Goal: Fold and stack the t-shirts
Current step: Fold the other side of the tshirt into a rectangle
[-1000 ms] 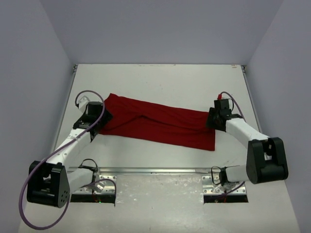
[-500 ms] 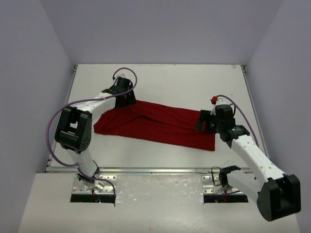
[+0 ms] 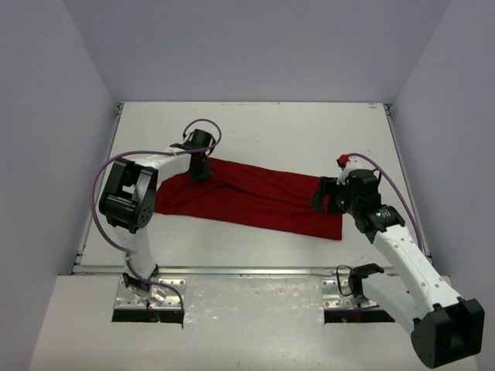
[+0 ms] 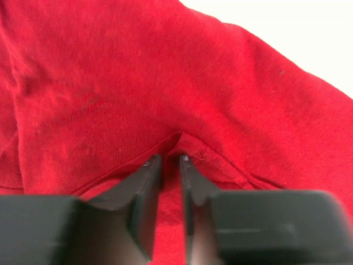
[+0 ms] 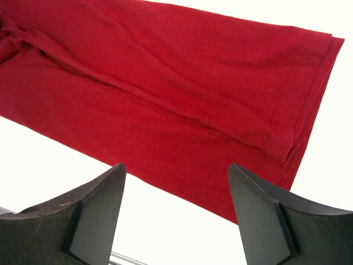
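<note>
The dark red t-shirt [image 3: 255,197] lies as a long strip across the table [image 3: 271,127]. The left gripper [image 4: 170,160], jaws almost together, pinches a cloth ridge near its left end; the right gripper [image 5: 175,168] hangs wide apart above the hem, holding nothing

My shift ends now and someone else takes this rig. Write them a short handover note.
Left gripper: shut, pinching a pucker of the shirt near its far left corner.
Right gripper: open, holding nothing, above the shirt's right end.
Shirt: lies on the table as a long band running left to right, apparently folded lengthwise.
Done: the lengthwise fold, it seems.
Left: fold it across, then stack. No other shirt is in view.
</note>
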Tool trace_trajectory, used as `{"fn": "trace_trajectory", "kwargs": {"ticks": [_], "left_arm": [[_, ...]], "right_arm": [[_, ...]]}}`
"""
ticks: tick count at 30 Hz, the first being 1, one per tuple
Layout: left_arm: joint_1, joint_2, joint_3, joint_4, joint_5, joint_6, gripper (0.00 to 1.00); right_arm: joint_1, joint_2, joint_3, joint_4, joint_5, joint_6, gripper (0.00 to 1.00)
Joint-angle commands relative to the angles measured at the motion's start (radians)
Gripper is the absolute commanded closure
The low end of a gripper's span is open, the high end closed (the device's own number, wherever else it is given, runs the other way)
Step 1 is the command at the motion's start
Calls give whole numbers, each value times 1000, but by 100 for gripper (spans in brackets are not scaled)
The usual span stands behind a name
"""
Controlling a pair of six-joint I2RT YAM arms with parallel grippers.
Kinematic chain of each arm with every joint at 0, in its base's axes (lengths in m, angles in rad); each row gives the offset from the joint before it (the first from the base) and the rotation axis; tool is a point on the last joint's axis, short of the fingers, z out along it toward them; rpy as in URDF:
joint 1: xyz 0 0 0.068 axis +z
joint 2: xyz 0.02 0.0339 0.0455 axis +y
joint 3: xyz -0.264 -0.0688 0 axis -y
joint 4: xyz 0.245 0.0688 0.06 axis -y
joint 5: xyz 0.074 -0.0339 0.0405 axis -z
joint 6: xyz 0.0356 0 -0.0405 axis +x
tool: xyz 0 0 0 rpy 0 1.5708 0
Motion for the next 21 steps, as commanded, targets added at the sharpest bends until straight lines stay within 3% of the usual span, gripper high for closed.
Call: {"fn": "trace_trajectory", "kwargs": {"ticks": [1, 6, 12, 18, 21], "left_arm": [[-2, -38, -16, 24, -10, -27, 89], [-16, -134, -51, 33, -36, -51, 100], [-61, -248, -159, 70, -56, -102, 100], [-176, -378, -320, 102, -87, -196, 99], [-255, -459, -380, 79, -174, -284, 99]], "right_arm": [[1, -2, 0, 13, -10, -18, 25], [1, 1, -3, 16, -10, -13, 25], [1, -11, -4, 9, -10, -11, 25], [3, -10, -4, 3, -14, -11, 25], [1, -11, -8, 3, -14, -13, 25]]}}
